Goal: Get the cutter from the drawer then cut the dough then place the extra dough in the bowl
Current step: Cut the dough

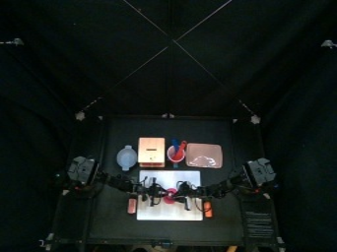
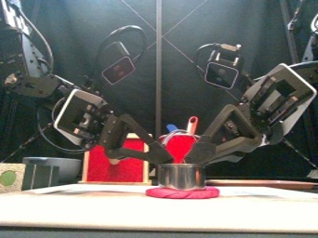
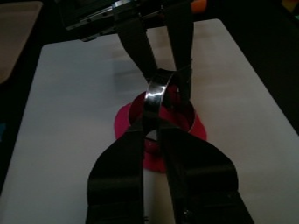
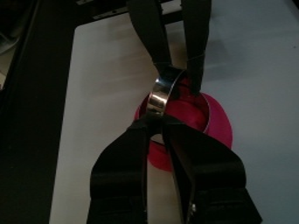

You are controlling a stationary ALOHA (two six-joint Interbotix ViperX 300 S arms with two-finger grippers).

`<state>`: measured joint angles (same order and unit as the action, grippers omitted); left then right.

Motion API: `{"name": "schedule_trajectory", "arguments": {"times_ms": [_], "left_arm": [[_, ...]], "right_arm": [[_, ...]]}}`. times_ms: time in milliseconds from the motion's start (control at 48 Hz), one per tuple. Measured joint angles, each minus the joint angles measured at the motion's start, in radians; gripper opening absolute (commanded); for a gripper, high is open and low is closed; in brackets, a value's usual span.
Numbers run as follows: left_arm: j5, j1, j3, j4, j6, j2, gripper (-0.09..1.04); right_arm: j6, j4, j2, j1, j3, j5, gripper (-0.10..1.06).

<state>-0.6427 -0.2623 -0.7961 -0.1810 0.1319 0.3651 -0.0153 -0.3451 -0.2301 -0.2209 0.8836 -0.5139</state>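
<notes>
- The left hand (image 3: 156, 124) is clamped on one side of the cutter (image 2: 181, 174).
- The right hand (image 4: 163, 114) is clamped on the opposite side.
- Between both hands, the cutter sits on the pink dough (image 2: 183, 193), on the white cutting board (image 3: 82, 96).

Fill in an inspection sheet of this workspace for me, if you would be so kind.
Surface: black table, with a white cutting board at its front middle.
Job's things: the cutter stands on the pink dough on the board; the wooden box and the blue-grey bowl are behind the board.
Clutter: a red cup with toy knives and a pink tray, toward the back.
Tools: the left tool and the right tool both grip the cutter, from opposite sides.
Cables: black ones loop over both arms to their wrist cameras.
Surroundings: black curtains and a metal frame with crossed rods.
</notes>
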Motion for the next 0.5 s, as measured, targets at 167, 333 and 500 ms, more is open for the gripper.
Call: {"name": "schedule_trajectory", "arguments": {"times_ms": [167,333,500], "left_arm": [[0.005,0.0,0.002,-0.002,0.0,0.0,0.38],[0.009,0.0,0.002,0.0,0.0,0.002,0.38],[0.008,0.0,0.002,0.0,0.0,0.0,0.38]], "right_arm": [[0.0,0.014,0.0,0.003,0.0,0.006,0.49],[0.0,0.015,0.0,0.003,-0.006,0.012,0.49],[0.0,0.031,0.008,0.008,-0.015,0.044,0.49]]}}
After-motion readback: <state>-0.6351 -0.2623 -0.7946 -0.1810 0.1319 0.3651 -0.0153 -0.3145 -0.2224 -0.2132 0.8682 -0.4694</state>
